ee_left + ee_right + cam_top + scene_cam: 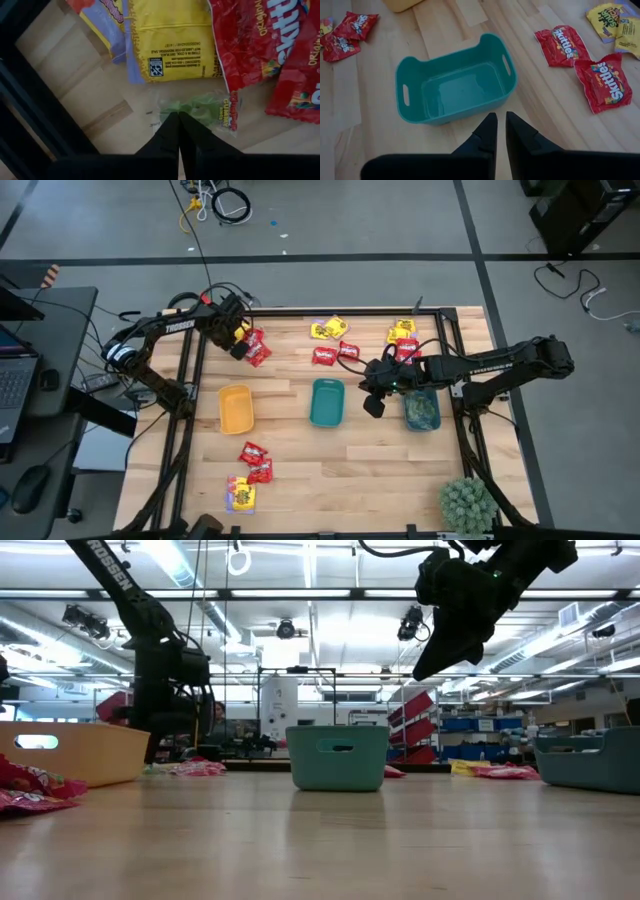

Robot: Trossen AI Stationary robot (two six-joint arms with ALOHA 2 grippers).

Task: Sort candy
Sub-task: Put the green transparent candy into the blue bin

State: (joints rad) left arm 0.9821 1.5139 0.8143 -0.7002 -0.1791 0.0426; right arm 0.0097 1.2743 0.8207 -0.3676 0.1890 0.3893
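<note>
My left gripper (240, 346) (178, 114) points down at the far left of the table, shut on a dull green candy packet (202, 111) that lies on the wood. Beside that packet lie a yellow packet (170, 40) and red packets (260, 45). My right gripper (372, 406) (500, 116) hangs shut and holding nothing above the table, just right of the teal tray (327, 402) (455, 82). More candy lies at the far middle (337, 353), at the far right (402, 332) and at the near left (255, 460). My left gripper pinches the green packet by one end (172, 106) between its two fingertips. The fingers come from above, pointing down. The rest of the packet lies flat on the table, next to the yellow and red packets.
A yellow-orange tray (236, 408) stands left of the teal one. A darker blue-green tray (422, 410) with green packets in it stands on the right. A spiky green plant (467, 502) sits at the near right corner. A black frame (185, 380) runs along the table's edges.
</note>
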